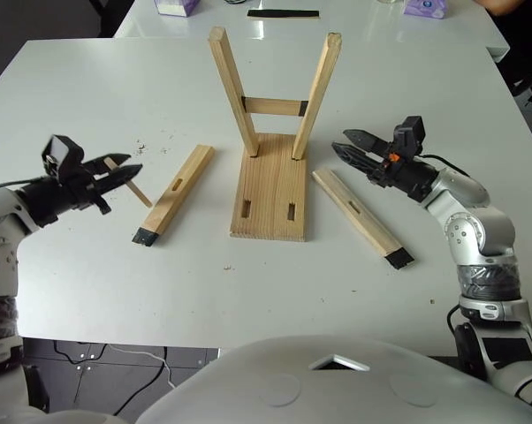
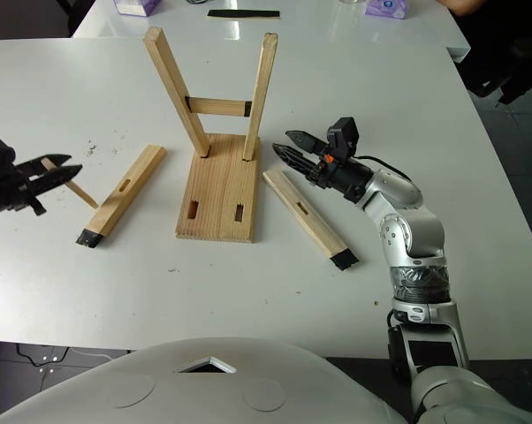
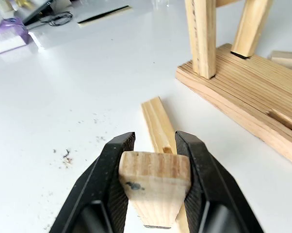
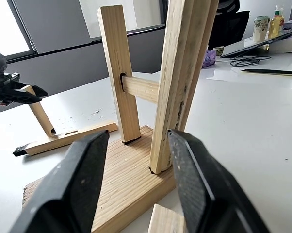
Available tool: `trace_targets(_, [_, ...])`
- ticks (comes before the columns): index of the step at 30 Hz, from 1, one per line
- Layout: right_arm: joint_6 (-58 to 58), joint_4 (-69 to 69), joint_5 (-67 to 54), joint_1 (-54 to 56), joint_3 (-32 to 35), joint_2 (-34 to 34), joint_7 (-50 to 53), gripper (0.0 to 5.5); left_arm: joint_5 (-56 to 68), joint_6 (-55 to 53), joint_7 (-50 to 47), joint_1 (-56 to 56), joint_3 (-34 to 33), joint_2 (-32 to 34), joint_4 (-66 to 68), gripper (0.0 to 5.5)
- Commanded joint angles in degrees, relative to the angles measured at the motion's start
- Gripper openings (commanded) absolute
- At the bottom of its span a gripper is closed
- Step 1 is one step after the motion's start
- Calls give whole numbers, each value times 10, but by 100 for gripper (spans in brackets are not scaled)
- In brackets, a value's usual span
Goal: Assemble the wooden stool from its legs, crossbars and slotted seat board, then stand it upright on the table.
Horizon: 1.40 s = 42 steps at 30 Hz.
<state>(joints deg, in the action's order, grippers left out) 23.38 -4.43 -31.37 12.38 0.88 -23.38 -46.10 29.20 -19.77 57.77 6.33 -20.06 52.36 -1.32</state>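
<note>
Lying flat in the middle of the desk [image 1: 89, 97], the slotted seat board [image 1: 268, 199] serves as the base for building the stool upside down. Two legs, the left upright [image 1: 233, 88] and the right upright [image 1: 317, 93], stand in its far slots. The fitted crossbar [image 1: 270, 107] ties them together, which is probably why they stand without support. The two near slots [image 1: 247, 208] are empty, so by my reckoning the task is about half done. A left loose leg [image 1: 174, 193] lies just left of the board with its mortise facing up. A right loose leg [image 1: 361, 217] lies just right of it, and both are within easy reach of the arm on their side. The left jaws, out at the left side of the desk, are clamped on one end of a spare crossbar [image 3: 154, 182]. It slants down toward the desk close to the left loose leg, though I cannot tell whether its tip touches. That pose suggests the bar is meant for the upturned mortise. The right jaws are partly open with nothing in them, near the foot of the right upright and over the far end of the right loose leg. They seem placed either to steady the frame or to take that leg.
</note>
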Motion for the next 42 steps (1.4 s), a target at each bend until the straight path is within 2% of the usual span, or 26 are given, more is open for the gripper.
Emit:
trace_targets(1, [7,1,-13,6,20,5,5,223,45,-47,-9,-2,9,-26,-87,132])
trace_targets(6, [9,13,-4,25,14,9,0,223,60,-64,-41,-67,33,-55,-128,132])
trace_targets(12, [-1,30,7,35,12,9,-7,223,-3,0,4,-164,70,-35,-23,132])
trace_targets(19, [-10,49,15,48,2,16,-15,223,-35,92,90,-233,109,-59,116,132])
trace_targets(26, [-7,59,13,59,10,11,-22,223,-51,132,129,-237,121,-62,168,132])
trace_targets(42, [-1,61,17,55,6,6,-32,223,-54,131,135,-190,120,-74,146,132])
